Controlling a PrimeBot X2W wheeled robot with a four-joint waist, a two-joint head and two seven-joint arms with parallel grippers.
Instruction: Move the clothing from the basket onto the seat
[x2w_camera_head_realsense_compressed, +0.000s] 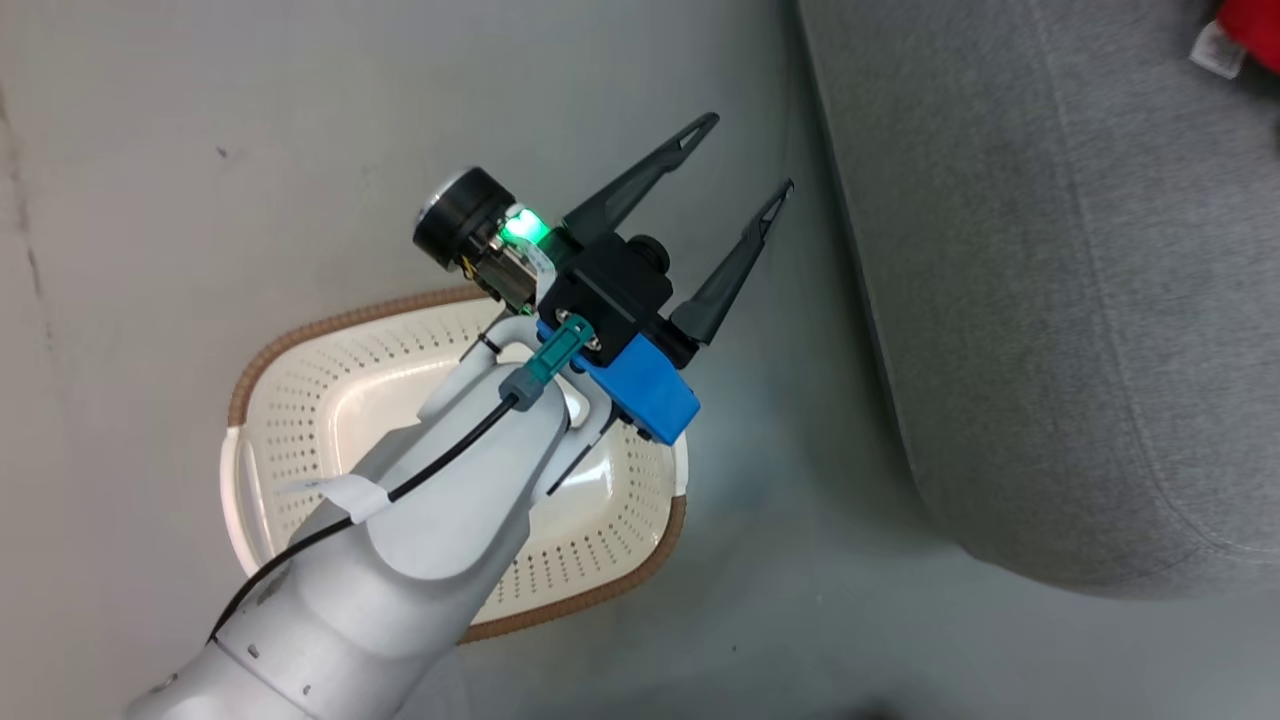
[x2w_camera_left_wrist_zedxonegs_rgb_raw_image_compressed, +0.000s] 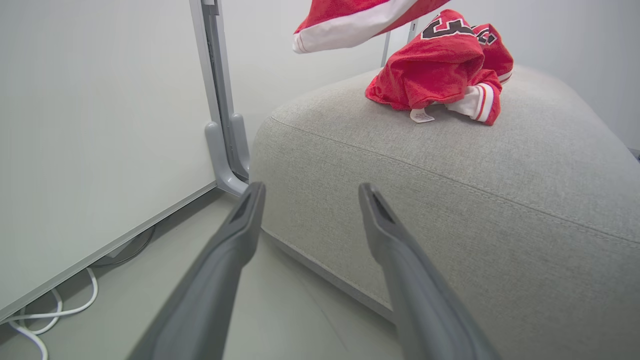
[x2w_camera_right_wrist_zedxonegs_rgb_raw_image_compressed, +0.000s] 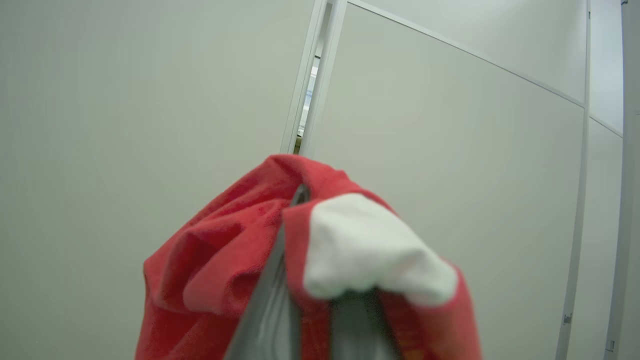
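The left gripper (x2w_camera_head_realsense_compressed: 752, 152) is hanging wide open and empty over the floor (x2w_camera_head_realsense_compressed: 780, 620) between the basket (x2w_camera_head_realsense_compressed: 330, 325) rim and the seat (x2w_camera_head_realsense_compressed: 1050, 300) edge, while the right gripper (x2w_camera_right_wrist_zedxonegs_rgb_raw_image_compressed: 305, 195) is clamping the red white-trimmed garment (x2w_camera_right_wrist_zedxonegs_rgb_raw_image_compressed: 210, 260).

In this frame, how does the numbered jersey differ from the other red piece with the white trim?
The jersey lies crumpled on the seat; the white-trimmed piece hangs in the air above it. No gripper touches the jersey; the white-trimmed piece is pinched in the shut right gripper. The jersey shows a black-and-white number; the white-trimmed piece shows a broad white band. Both are red.
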